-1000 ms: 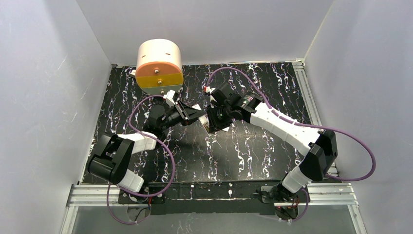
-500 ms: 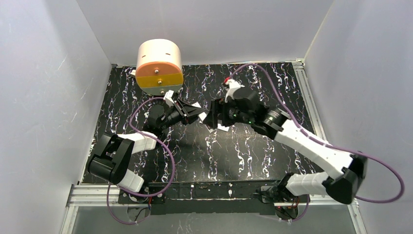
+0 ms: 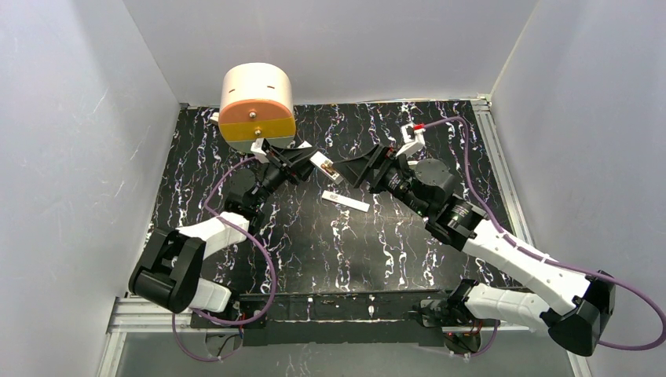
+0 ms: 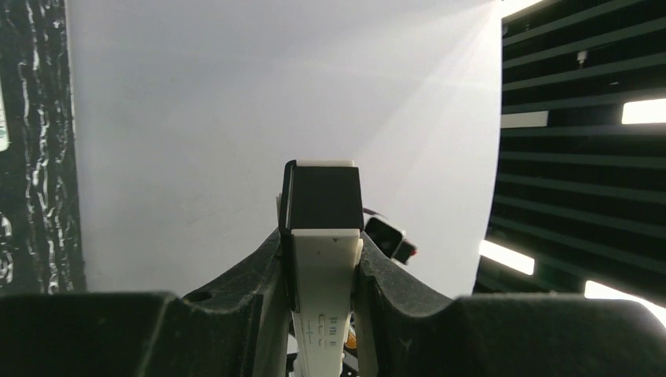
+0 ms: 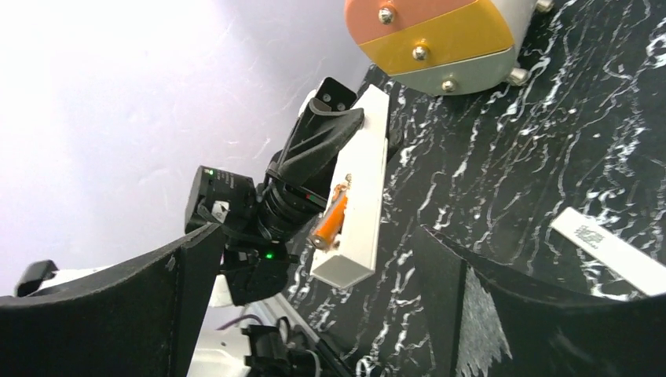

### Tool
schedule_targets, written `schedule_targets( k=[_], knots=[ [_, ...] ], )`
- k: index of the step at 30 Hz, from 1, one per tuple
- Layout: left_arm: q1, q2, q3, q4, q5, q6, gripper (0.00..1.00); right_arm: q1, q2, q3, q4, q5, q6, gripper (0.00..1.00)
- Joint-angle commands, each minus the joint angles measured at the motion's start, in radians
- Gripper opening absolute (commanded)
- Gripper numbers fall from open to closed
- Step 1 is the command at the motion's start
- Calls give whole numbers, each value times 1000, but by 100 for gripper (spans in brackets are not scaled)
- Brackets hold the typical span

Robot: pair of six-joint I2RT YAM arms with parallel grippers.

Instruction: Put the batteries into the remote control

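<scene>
My left gripper (image 3: 302, 162) is shut on the white remote control (image 3: 322, 167) and holds it above the table, edge-on. In the left wrist view the remote control (image 4: 323, 271) is pinched between the two fingers of the left gripper (image 4: 322, 247). One copper-orange battery (image 5: 330, 224) lies in the open compartment of the remote control (image 5: 363, 177), near its lower end. My right gripper (image 3: 363, 167) stands open just right of the remote, apart from it and with nothing in it. Its wide fingers (image 5: 118, 306) frame the remote in the right wrist view.
A long plain white bar (image 3: 345, 202) lies on the black marbled table (image 3: 377, 243) below the two grippers, also seen as the white bar (image 5: 612, 253). A round cream and orange drum (image 3: 257, 107) stands at the back left, close behind the left gripper. Walls enclose the table.
My right gripper has opened and risen, just right of the remote. The left gripper lifted the remote toward the back. The white bar now shows uncovered on the table.
</scene>
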Motion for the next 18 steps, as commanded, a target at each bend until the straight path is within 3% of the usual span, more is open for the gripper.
schedule_targets(
  k=[1, 11, 18],
  knots=[
    [-4, -41, 7, 46, -53, -89, 0, -3, -7, -32, 168, 0, 120, 99],
    [-7, -20, 18, 103, -66, -140, 0, -7, 52, -106, 399, -80, 314, 99],
    [-6, -16, 22, 109, -56, -136, 0, -19, 73, -137, 472, -71, 398, 91]
  ],
)
